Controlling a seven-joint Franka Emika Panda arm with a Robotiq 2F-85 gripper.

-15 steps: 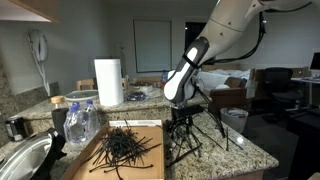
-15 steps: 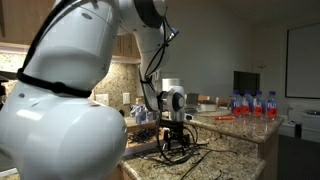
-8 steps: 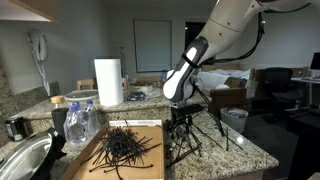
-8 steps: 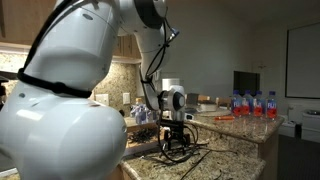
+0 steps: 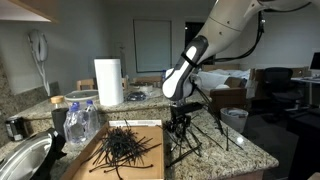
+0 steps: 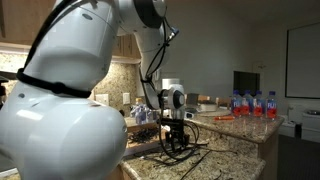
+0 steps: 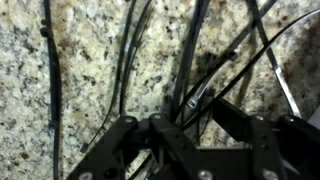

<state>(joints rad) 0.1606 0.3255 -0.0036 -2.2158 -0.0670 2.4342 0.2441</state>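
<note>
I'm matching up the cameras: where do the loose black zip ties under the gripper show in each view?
In an exterior view: zip ties right of centre, spread beneath the gripper.
In an exterior view: lower centre, beneath the gripper.
Wrist view: strands cross the whole picture.
Shared landmark: the speckled granite counter.

On the counter in an exterior view, the gripper stands over loose cable ties, with a pile of ties on a board to their left, bottles further left, and a paper roll far behind.
</note>
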